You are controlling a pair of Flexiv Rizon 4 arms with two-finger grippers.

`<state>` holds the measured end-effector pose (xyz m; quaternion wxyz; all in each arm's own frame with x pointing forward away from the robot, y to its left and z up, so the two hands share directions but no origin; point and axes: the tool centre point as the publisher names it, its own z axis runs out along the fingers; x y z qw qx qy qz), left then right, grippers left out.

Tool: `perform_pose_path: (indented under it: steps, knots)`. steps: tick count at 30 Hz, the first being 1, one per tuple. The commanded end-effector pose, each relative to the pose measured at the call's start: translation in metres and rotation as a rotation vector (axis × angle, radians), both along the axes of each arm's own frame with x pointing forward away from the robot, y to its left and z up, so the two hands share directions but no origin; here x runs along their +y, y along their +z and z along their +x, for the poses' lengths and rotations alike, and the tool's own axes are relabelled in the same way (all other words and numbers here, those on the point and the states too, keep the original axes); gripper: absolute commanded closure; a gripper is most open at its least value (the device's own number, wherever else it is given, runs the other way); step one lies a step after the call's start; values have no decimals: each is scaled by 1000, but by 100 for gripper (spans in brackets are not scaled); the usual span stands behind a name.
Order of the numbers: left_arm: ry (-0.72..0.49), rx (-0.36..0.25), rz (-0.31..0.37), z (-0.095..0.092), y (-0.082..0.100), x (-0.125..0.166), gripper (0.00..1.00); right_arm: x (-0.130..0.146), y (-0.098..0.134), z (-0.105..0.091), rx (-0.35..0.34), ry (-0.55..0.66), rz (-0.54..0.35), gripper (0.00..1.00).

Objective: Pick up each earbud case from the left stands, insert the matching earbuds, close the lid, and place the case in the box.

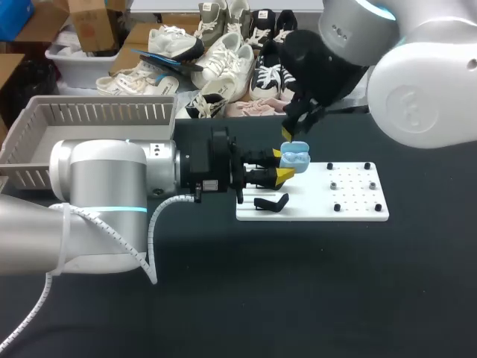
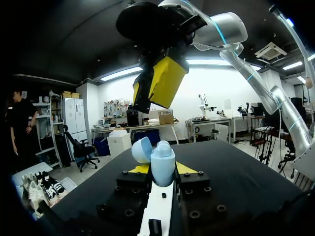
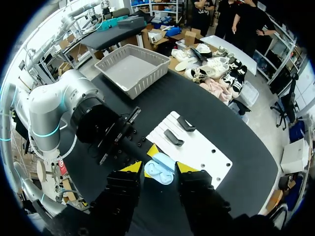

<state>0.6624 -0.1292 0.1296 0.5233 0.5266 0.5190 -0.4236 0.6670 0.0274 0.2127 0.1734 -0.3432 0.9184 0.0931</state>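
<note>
A light blue earbud case (image 1: 296, 157) with its lid open is held over the left end of the white board (image 1: 350, 195). My left gripper (image 1: 282, 165) is shut on it from both sides. In the left wrist view the case (image 2: 163, 164) stands between the yellow tips, its lid (image 2: 141, 149) tipped back. My right gripper (image 1: 289, 134) hangs just above the case, open and clear of it; it shows over the case in the left wrist view (image 2: 154, 87). The right wrist view looks straight down at the open case (image 3: 160, 172) between its own parted fingers.
Two black stands (image 1: 270, 203) lie on the board's left part, also in the right wrist view (image 3: 173, 138). Small black pegs (image 1: 350, 186) dot the board's right half. A grey slatted box (image 1: 97, 119) sits at the table's back left.
</note>
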Motion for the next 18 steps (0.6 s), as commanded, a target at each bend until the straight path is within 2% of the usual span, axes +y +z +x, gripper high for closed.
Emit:
perform_pose_path:
  steps: [1,9,18]
  knots:
    - [7,-3,-3,-1,-1,-1,100,0,-3,15,-14,-45,5,62]
    - [7,-3,-3,-1,-1,-1,100,-8,-20,45,22,-135,13,62]
    - [7,-3,-3,-1,-1,-1,100,-14,-40,52,68,-176,16,63]
